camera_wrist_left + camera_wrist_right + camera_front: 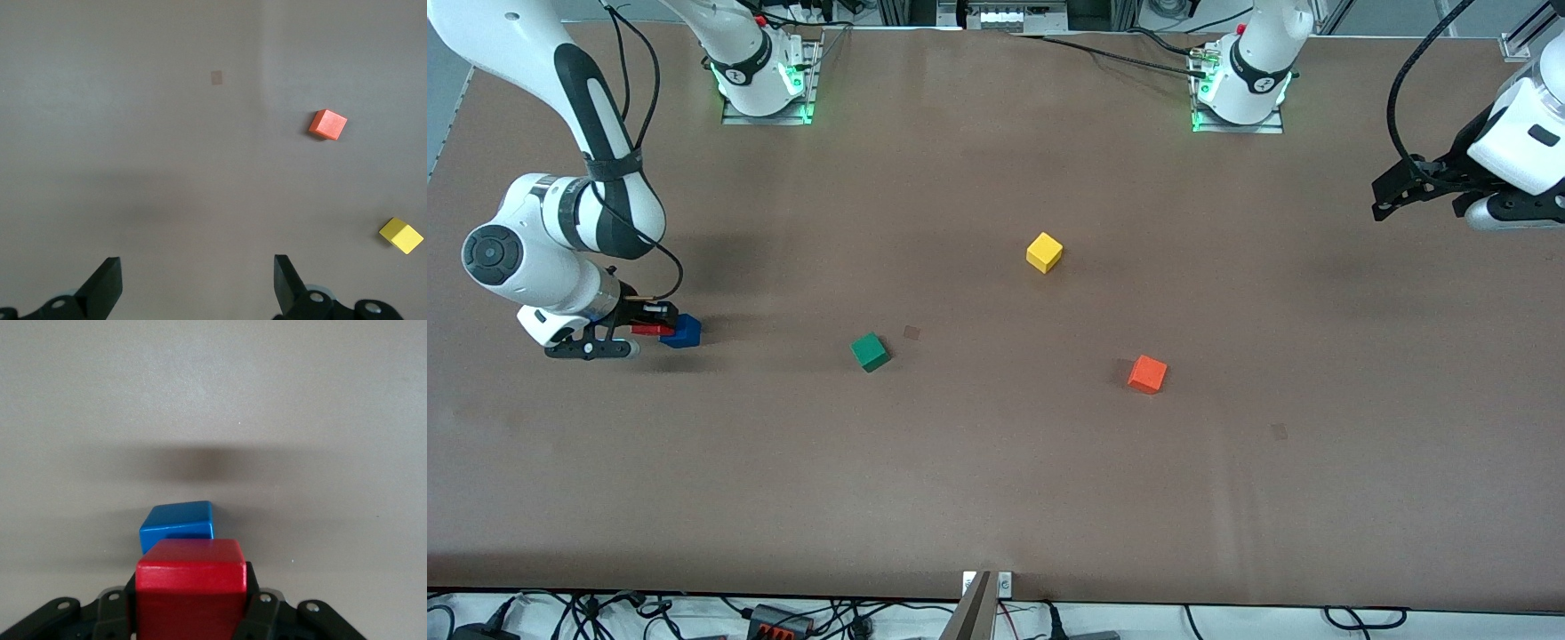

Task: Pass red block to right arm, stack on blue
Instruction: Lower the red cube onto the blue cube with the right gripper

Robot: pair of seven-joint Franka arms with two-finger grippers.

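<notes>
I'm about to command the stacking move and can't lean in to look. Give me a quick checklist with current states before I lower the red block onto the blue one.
1. Right end effector shut on the red block: ok.
2. Red block over the blue block: not ok; in the right wrist view it sits beside it, only partly overlapping.
3. Blue block flat on the table, nothing on top: ok.
4. Height gap between the blocks: cannot tell.
5. Left end effector open, empty, waiting at its own end of the table: ok.
6. Green block away from the stacking spot: ok.
</notes>
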